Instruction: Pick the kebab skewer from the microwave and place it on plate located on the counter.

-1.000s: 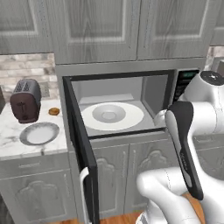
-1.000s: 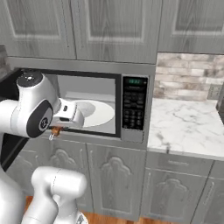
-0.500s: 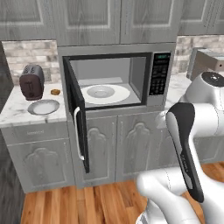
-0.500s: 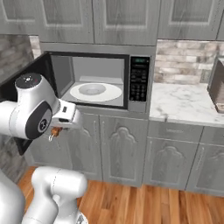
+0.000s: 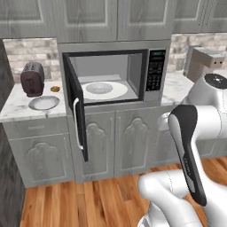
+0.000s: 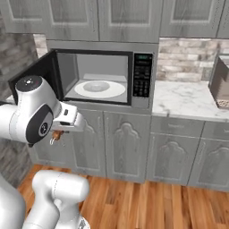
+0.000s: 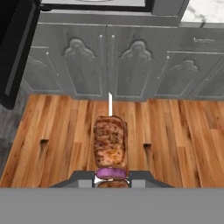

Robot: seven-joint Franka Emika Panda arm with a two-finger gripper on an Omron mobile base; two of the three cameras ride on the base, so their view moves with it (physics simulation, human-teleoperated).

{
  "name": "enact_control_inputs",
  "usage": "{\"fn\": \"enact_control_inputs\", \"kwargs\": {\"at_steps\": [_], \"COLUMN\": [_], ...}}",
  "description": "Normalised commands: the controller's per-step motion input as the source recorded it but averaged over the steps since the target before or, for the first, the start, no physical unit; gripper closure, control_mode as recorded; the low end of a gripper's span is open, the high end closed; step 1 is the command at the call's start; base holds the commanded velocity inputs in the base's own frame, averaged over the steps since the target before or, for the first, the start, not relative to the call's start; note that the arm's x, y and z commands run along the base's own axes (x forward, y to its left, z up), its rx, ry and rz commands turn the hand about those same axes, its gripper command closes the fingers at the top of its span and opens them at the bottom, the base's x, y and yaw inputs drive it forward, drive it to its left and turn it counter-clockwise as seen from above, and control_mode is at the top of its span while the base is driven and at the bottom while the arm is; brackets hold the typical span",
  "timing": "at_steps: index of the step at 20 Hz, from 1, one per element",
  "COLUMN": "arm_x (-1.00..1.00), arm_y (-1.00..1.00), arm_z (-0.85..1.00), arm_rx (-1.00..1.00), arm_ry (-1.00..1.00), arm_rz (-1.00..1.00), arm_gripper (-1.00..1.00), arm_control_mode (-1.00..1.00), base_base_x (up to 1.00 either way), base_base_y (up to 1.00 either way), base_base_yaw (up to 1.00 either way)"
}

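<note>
**Skewer in the gripper, away from the microwave**

The gripper (image 7: 113,178) is closed on the kebab skewer (image 7: 110,146), which sticks out straight ahead from between the two fingertips in the hand view. A browned meat chunk sits just past the tips, a purple piece is right at them, and the thin pale stick runs on beyond the meat. Below the skewer lies the wooden floor (image 7: 175,140), with the grey cabinet doors (image 7: 131,65) further ahead.

In the right base view the gripper (image 6: 57,134) hangs below the front of the open microwave (image 6: 100,78), at the height of the cabinets, a bit of brown meat showing under it.

The microwave door (image 5: 75,106) stands open, the white turntable (image 5: 104,90) inside. The plate (image 5: 43,103) rests on the tabletop (image 5: 17,106) left of the microwave, in front of a dark-red toaster (image 5: 32,79), well apart from the gripper.
</note>
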Motion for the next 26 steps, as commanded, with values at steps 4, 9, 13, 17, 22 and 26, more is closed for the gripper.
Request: {"fn": "enact_control_inputs", "kwargs": {"at_steps": [4,9,13,17,22,26], "arm_x": [0.0,0.0,0.0,0.0,0.0,0.0], "arm_y": [0.0,0.0,0.0,0.0,0.0,0.0], "arm_z": [0.0,0.0,0.0,0.0,0.0,0.0], "arm_rx": [0.0,0.0,0.0,0.0,0.0,0.0], "arm_ry": [0.0,0.0,0.0,0.0,0.0,0.0], "arm_rz": [0.0,0.0,0.0,0.0,0.0,0.0], "arm_gripper": [1.0,1.0,1.0,1.0,1.0,1.0], "arm_control_mode": [1.0,1.0,1.0,1.0,1.0,1.0], "base_base_x": [-0.42,-0.6,-0.74,-0.7,-0.43,0.0], "base_base_y": [0.02,0.41,0.59,0.63,0.79,0.99], "base_base_yaw": [-0.07,0.0,0.0,0.0,0.02,0.05]}}
